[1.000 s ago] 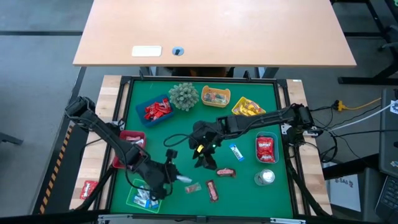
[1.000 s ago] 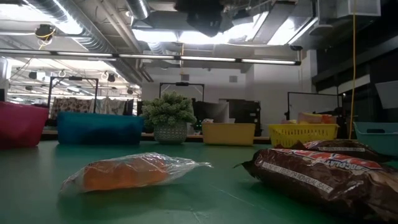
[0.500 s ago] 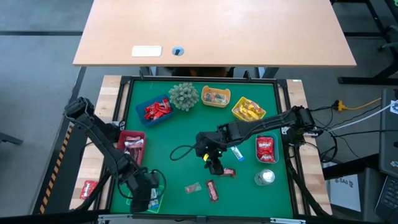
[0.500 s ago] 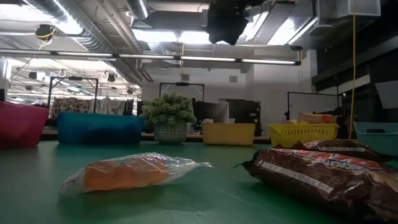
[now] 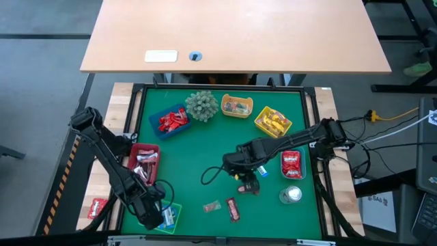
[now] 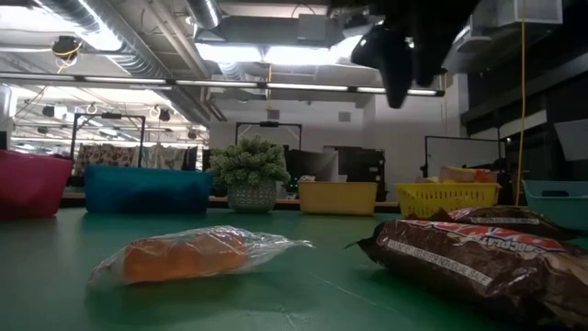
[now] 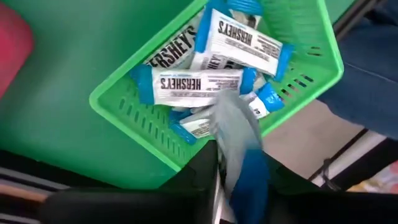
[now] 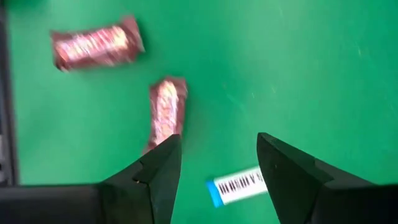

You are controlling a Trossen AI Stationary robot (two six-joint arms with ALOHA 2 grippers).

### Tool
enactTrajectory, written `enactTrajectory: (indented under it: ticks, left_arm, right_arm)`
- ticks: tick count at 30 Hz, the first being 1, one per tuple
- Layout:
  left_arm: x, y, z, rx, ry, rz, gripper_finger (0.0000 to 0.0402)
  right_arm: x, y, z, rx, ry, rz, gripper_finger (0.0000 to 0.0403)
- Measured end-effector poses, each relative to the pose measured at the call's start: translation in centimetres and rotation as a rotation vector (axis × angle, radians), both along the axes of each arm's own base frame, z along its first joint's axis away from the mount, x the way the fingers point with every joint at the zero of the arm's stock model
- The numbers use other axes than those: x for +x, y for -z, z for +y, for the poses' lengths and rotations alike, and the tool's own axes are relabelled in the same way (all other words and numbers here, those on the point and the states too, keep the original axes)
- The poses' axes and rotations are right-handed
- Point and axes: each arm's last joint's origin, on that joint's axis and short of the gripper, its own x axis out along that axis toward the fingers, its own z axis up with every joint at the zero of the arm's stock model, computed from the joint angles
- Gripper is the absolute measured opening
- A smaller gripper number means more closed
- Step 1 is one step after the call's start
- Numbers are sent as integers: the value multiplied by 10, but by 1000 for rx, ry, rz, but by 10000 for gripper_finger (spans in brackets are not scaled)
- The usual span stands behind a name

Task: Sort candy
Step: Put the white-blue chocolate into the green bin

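Seen only from the left wrist: a blue-and-silver candy [image 7: 239,146] at the left gripper [image 5: 151,213], over the green tray [image 7: 118,102] with at least three blue-white bars [image 7: 196,83] inside (whether clamped or let go, impossible to tell); seen only from the right wrist: the right gripper [image 8: 217,163] with fingers apart above the green mat [image 8: 298,68], two brown candies [image 8: 96,42] beyond the fingertips, a blue-white one [image 8: 239,185] between them; from above, all well apart from the plant ball [image 5: 201,104].

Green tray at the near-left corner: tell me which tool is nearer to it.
Left. The left tool hangs right over the green tray, while the right tool is off toward the mat's middle, above loose candy.
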Motion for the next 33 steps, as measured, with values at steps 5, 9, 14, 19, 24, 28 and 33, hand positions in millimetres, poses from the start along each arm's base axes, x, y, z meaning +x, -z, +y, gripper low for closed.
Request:
enactTrajectory:
  ticks: [5, 9, 14, 19, 24, 28, 33]
  left_arm:
    - [0, 0, 0, 2, -28, 13, 92]
    - [0, 0, 1, 15, -36, -4, 122]
    - [4, 0, 1, 38, -62, -77, 134]
    - [13, -2, 2, 64, -80, -193, 135]
    - [27, -5, 7, 102, -61, -326, 135]
    - [41, -8, 14, 156, -58, -448, 135]
    - [56, -12, 22, 181, -48, -542, 135]
  right_arm:
    - [-10, 1, -2, -77, -23, 88, 207]
    - [-19, 6, 1, -157, -44, 109, 207]
    - [-51, 19, -5, -211, -16, 148, 207]
    - [-84, 35, -19, -206, 132, 111, 207]
    - [-104, 51, -24, -175, 268, 71, 207]
    - [-107, 69, -25, -151, 311, 34, 207]
    - [-104, 93, -24, -98, 339, -63, 207]
